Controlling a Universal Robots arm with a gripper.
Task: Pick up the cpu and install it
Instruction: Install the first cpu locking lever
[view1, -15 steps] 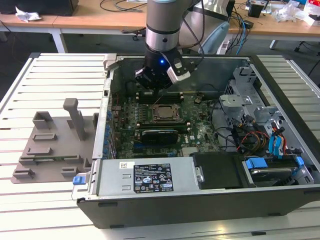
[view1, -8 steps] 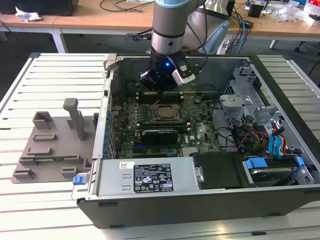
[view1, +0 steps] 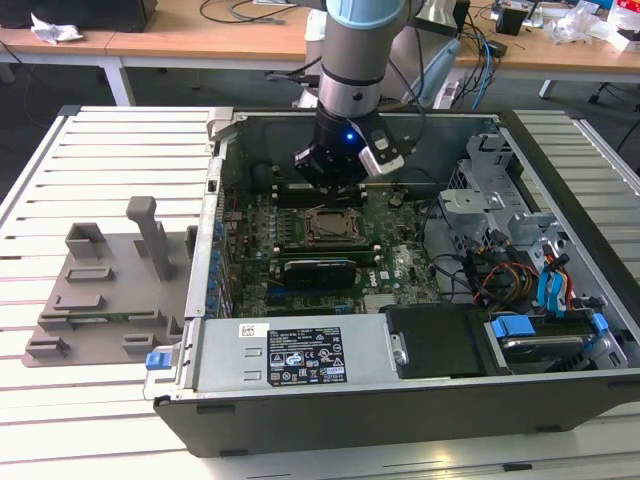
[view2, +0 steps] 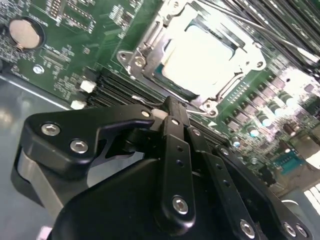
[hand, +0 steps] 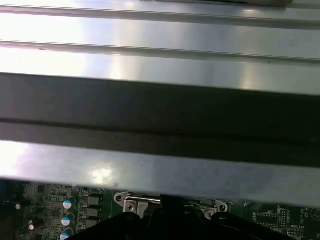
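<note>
While the grey Universal Robots arm (view1: 352, 60) is reaching down into the open black desktop computer case (view1: 400, 400), its black gripper (view1: 335, 172) is hanging inside the case, just above the green motherboard (view1: 390, 255) and close to the far edge of the metal socket frame (view1: 327, 228).

In the second wrist view the black fingers (view2: 175, 150) are sitting pressed together, with no gap between them and nothing held; their tips are lying just beside the near edge of the socket frame (view2: 200, 55).

The cpu (view2: 200, 57), a small thin square chip with a silvery-white metal top, is sitting flat inside that frame, its top glaring bright under the light. In the exterior view the cpu (view1: 328, 226) is showing as a pale square in the socket, just below the gripper.

A round silver coin battery (view2: 24, 34) is lying on the board, well apart from the socket.

On the exterior view's left, a grey plastic tray (view1: 100, 300) with upright posts is resting on the white slatted table (view1: 60, 420), beside the case wall and well apart from the gripper.

In the first wrist view, bright metal slats (hand: 160, 50) are running across, with a strip of motherboard (hand: 50, 210) beneath.
</note>
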